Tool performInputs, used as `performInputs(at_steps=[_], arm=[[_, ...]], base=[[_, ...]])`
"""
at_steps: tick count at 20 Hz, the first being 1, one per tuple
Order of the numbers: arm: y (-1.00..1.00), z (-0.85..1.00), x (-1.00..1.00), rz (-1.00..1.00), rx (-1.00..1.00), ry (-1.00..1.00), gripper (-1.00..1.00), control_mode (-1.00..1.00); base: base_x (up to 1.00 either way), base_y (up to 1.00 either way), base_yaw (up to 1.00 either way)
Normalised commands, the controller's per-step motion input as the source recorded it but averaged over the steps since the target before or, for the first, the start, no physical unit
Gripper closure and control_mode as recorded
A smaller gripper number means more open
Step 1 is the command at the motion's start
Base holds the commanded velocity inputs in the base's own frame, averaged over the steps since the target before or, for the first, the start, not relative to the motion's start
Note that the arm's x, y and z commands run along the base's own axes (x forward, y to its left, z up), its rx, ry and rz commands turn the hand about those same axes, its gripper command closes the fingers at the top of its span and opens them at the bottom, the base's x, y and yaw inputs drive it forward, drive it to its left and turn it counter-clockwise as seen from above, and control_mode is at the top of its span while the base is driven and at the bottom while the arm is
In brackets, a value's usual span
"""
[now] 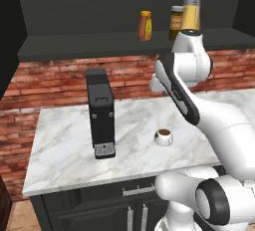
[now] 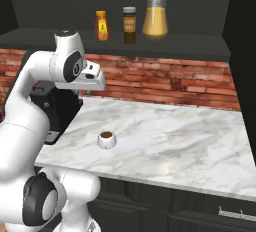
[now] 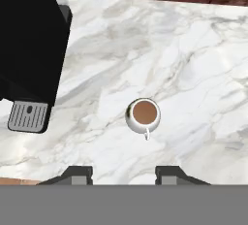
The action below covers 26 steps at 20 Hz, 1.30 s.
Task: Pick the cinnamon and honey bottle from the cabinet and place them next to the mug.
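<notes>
The honey bottle [image 1: 145, 26] [image 2: 101, 25] and the cinnamon [image 1: 176, 22] [image 2: 129, 25] stand upright side by side on the shelf board of the dark cabinet [image 1: 99, 43] [image 2: 175, 43]. The white mug [image 1: 163, 136] [image 2: 106, 139] [image 3: 143, 115], with brown liquid inside, sits on the marble counter. My gripper [image 3: 123, 175] hangs well above the counter and looks down on the mug. It is open with nothing between its fingertips [image 3: 77, 174].
A glass pitcher [image 1: 191, 10] [image 2: 156, 21] of orange liquid stands on the shelf just right of the cinnamon. A black coffee machine [image 1: 101, 113] [image 3: 29, 49] occupies the counter left of the mug. A brick wall [image 2: 165, 81] runs behind the counter [image 2: 190, 141].
</notes>
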Motion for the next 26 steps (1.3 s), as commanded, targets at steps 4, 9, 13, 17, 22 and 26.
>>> performInputs(at_steps=[4, 9, 13, 17, 22, 26], arm=[[0.0, 0.02, -0.15, 0.0, 0.0, -0.05, -1.0, -1.0], [-0.09, 0.22, -0.16, 0.0, 0.0, -0.19, -1.0, -1.0], [-0.15, 0.59, -0.29, -0.01, 0.0, -0.27, -1.0, -1.0], [-0.16, 0.72, -0.16, -0.01, 0.0, -0.28, -1.0, -1.0], [-0.31, 0.73, 0.01, -0.05, 0.0, -0.27, -1.0, -1.0], [-0.51, 0.79, 0.21, -0.1, 0.0, -0.29, -1.0, -1.0]], base=[[0.0, 0.0, 0.0], [0.0, 0.0, 0.0], [0.0, 0.0, 0.0], [0.0, 0.0, 0.0], [0.0, 0.0, 0.0], [0.0, 0.0, 0.0]])
